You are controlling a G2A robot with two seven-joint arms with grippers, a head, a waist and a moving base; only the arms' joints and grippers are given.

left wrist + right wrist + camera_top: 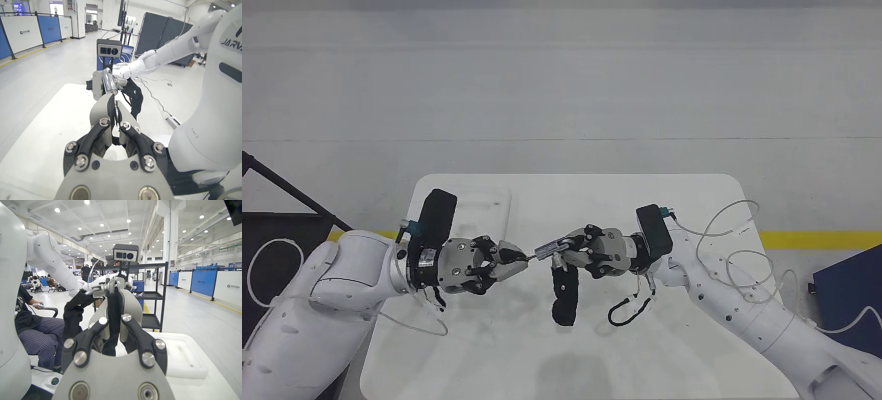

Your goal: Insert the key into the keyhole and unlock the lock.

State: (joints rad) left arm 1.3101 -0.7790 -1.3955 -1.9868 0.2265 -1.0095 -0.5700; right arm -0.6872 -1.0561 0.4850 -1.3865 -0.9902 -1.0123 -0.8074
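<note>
The lock (109,83) is held above the worktop (662,340), gripped by the clenched right pincer (113,294), with its black sleeve (73,311) hanging down. The left pincer (113,106) is clenched on the key (117,112), whose tip meets the keyhole (113,92). How deep it sits is hidden by the finger pad. Pick-up and alignment look done. Full insertion, the turn and the release of the lock seem to remain. A white tray (191,370) lies on the worktop near the left arm. A dark speck sits in its recess, too small to identify.
</note>
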